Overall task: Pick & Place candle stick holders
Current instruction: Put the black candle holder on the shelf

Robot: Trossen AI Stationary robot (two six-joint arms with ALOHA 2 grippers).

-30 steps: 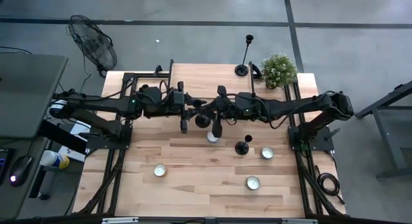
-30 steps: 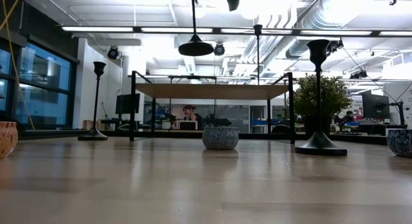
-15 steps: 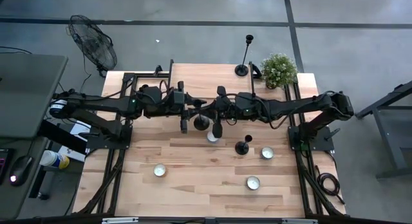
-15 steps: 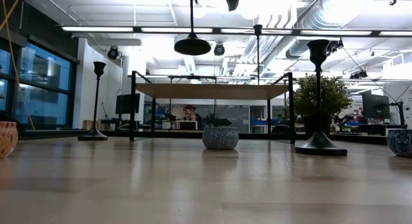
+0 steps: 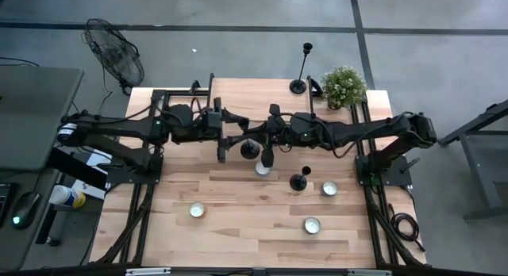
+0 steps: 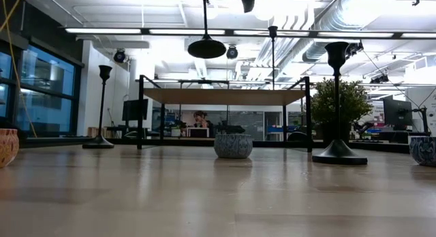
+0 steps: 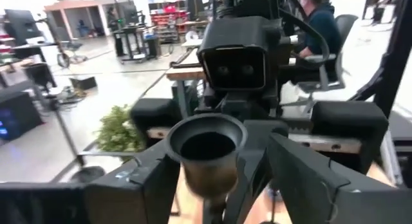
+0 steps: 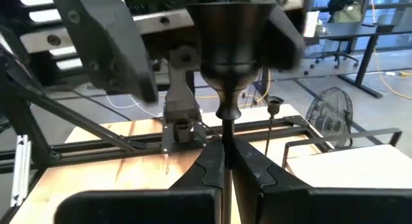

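4 black candle stick holders show. 1 tall holder (image 5: 302, 68) stands upright at the table's far edge. 1 short holder (image 5: 299, 179) stands upright mid-table. A lifted holder (image 6: 206, 39) hangs above the table, its disc base visible, stem upright.

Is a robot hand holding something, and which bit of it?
Yes. The right gripper pinches a black candlestick by its thin stem, below the cup. The left gripper is open around it.

you look straight down from overhead on the whole pale wooden table (image 5: 238, 220); your low camera faces level across it toward 12 o'clock. both wrist cameras sit close, sharing the slim black metal candlestick's cup (image 7: 207, 145).
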